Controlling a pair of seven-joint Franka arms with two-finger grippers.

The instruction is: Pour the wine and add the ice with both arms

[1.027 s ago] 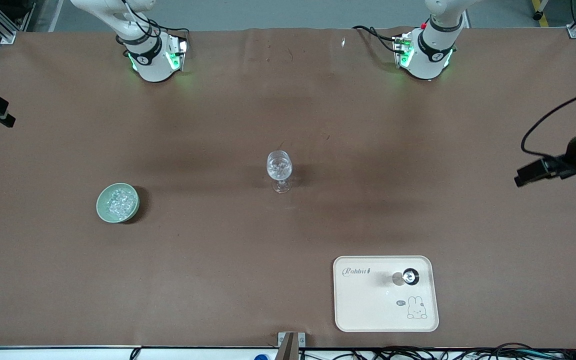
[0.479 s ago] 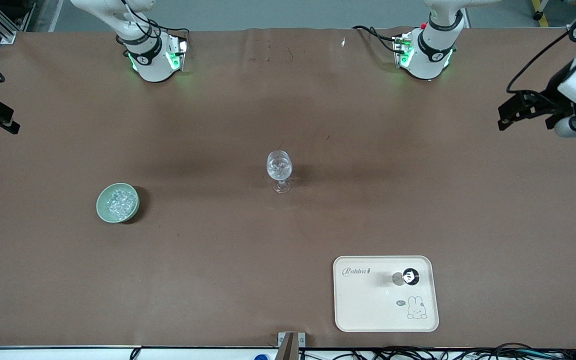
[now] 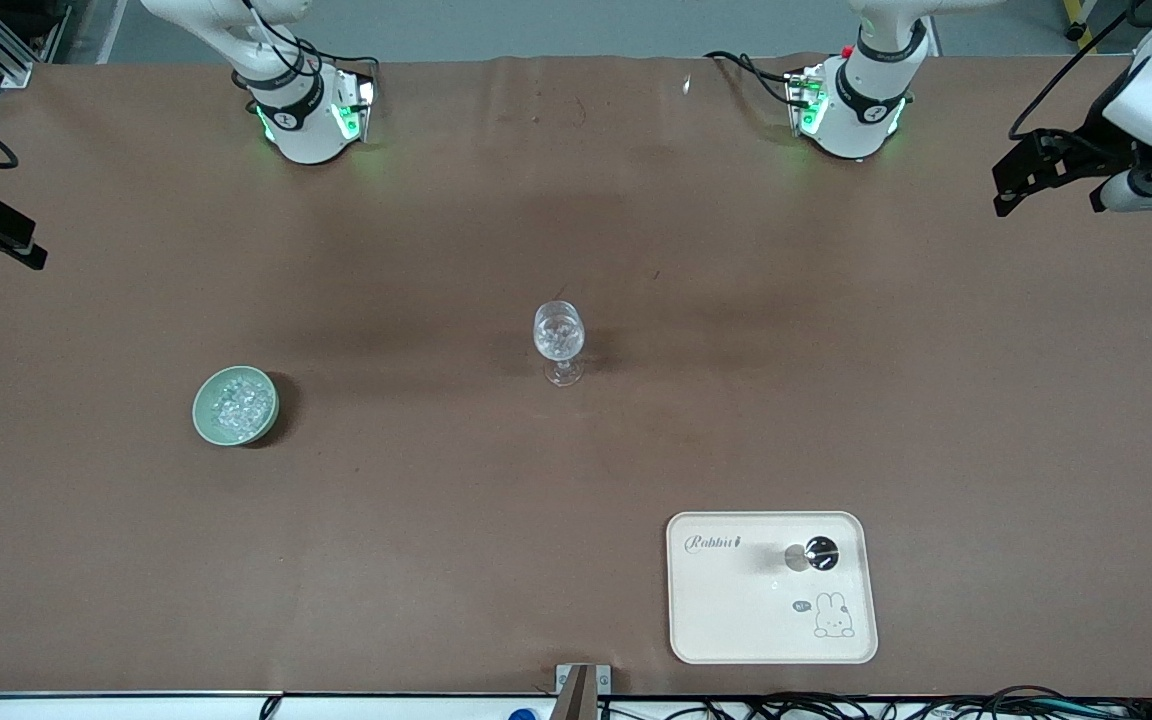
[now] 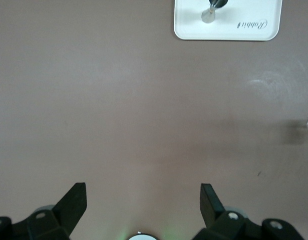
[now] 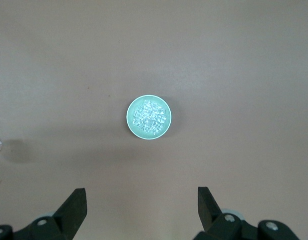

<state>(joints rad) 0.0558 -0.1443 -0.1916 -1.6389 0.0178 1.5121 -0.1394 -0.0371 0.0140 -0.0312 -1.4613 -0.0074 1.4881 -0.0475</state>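
At the table's ends we kept both grippers up, left gripper [image 4: 143, 200] and right gripper [image 5: 141, 202] spread and empty; the ice [image 3: 237, 402] filled its green bowl [image 3: 203, 421].

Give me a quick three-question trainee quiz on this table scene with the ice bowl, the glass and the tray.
1. True or false: the small clear ice cubes lie in the round green ceramic bowl.
2. Which is nearest the front camera?
A. the clear stemmed wine glass
B. the cream rectangular rabbit-print tray
C. the green bowl
3. Fill in: the left pincer and the right pincer both stand ____.

Key: 1 true; 2 B; 3 open.
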